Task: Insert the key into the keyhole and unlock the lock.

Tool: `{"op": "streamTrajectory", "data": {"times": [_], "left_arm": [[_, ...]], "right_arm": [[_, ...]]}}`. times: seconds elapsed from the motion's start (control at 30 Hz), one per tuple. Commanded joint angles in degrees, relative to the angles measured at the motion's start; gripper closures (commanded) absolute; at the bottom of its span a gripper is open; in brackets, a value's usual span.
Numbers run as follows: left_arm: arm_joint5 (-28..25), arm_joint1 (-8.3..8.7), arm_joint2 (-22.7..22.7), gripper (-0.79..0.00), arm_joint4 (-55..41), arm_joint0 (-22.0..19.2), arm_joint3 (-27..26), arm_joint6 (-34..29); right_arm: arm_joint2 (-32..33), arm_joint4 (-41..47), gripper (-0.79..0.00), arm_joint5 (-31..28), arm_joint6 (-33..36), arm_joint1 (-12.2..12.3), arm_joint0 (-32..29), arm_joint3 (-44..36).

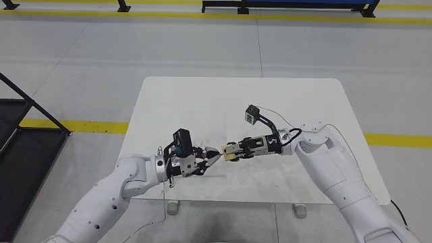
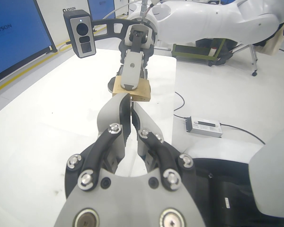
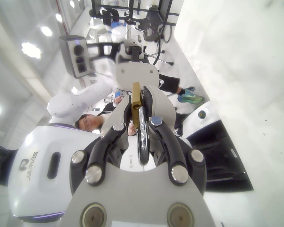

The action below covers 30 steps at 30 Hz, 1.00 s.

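Just left of the lock (image 1: 229, 151), the left gripper (image 1: 206, 156) is pinched narrow on the key (image 2: 131, 98), thin, stiff, judged light, mostly hidden in the grip. The lock, brass, judged heavy and slick, is clamped across its flat faces by the right gripper (image 3: 138, 96).

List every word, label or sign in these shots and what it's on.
Brand word, legible: white panel.
Same brand word, legible: blue panel.
Stamped lettering, too blurred to read: padlock.
Label print, too small to read: power box on the floor.
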Motion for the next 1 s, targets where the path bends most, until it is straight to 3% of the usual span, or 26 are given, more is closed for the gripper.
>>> {"op": "streamTrajectory", "data": {"times": [0.0,0.23,0.27,0.3,0.57,0.97], "left_arm": [[0.56,-0.06,-0.03,0.000,1.47,0.19,-0.10,0.77],[1.54,-0.27,-0.02,0.000,4.10,0.59,-0.12,2.81],[1.69,-0.30,-0.12,-0.363,3.99,0.65,-0.07,3.03],[1.71,-0.33,-0.24,-0.785,3.94,0.74,-0.09,3.25],[2.17,-0.03,-3.64,-0.785,2.91,2.59,0.52,5.06],[3.82,1.12,-16.45,-0.785,-0.88,8.86,3.67,10.10]], "right_arm": [[0.00,0.00,0.000,0.00,0.00,0.00,0.00,0.00],[0.00,0.00,0.000,0.00,0.00,0.00,0.00,0.00],[0.00,0.00,0.000,0.00,0.00,0.00,0.00,0.00],[0.00,0.00,0.000,0.00,0.00,0.00,0.00,0.00],[0.00,0.00,0.000,0.00,0.00,0.00,0.00,0.00],[0.00,0.00,0.000,0.00,0.00,0.00,0.00,0.00]]}}
